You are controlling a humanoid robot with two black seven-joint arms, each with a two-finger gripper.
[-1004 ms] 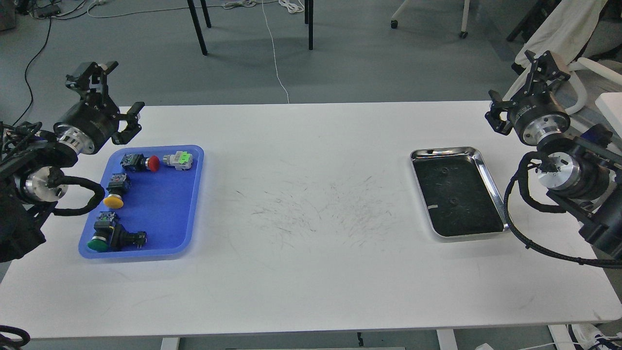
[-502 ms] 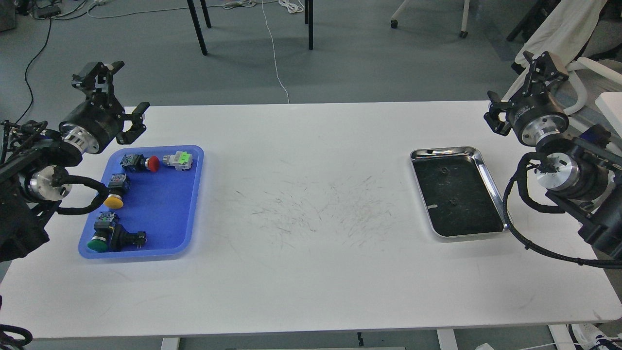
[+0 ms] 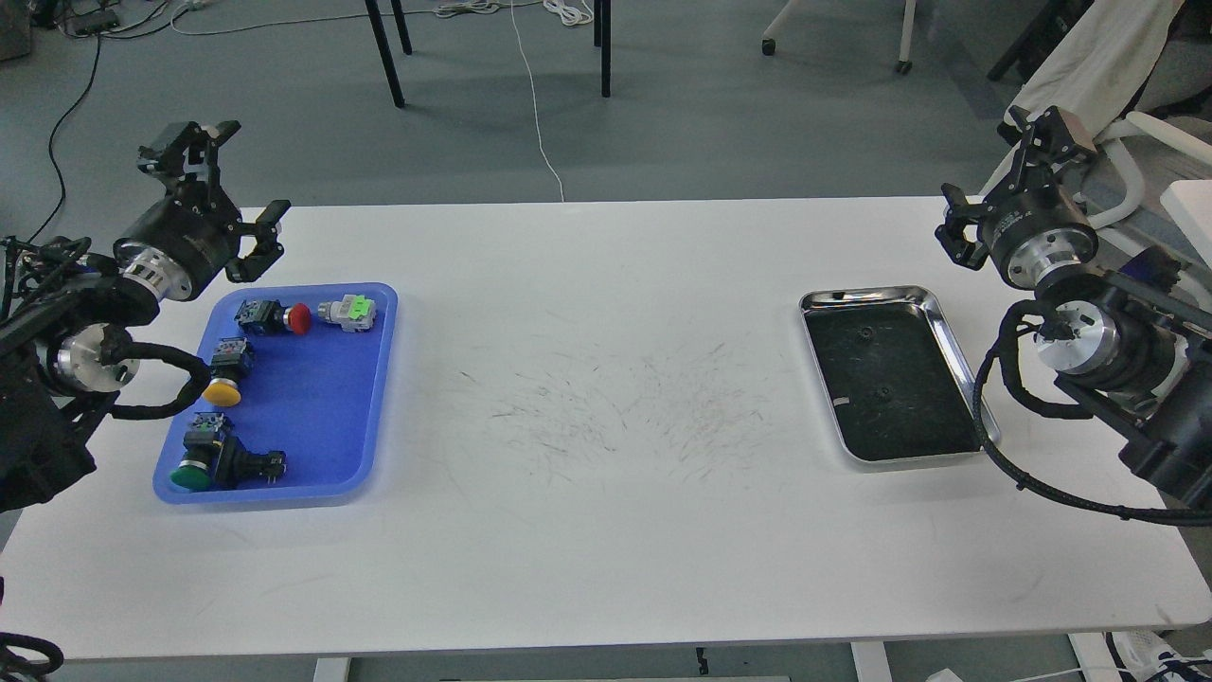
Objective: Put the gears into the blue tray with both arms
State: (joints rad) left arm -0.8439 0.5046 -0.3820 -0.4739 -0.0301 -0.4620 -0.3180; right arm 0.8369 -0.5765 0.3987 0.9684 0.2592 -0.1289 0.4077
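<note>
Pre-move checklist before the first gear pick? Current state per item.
1. Gears located: ok. Two small dark gears lie in the steel tray, hard to see against its black lining.
2. Blue tray has free space: ok. Push-buttons fill its left side and far edge; the near right part is bare.
3. Left pincer empty: ok, fingers spread, raised at the tray's far left corner.
4. Right pincer empty: ok, fingers apart, nothing held.
5. Right pincer over a gear: not ok, it sits beyond the steel tray's far right corner.
6. Gear lying flat for a pinch: cannot tell, too small.
</note>
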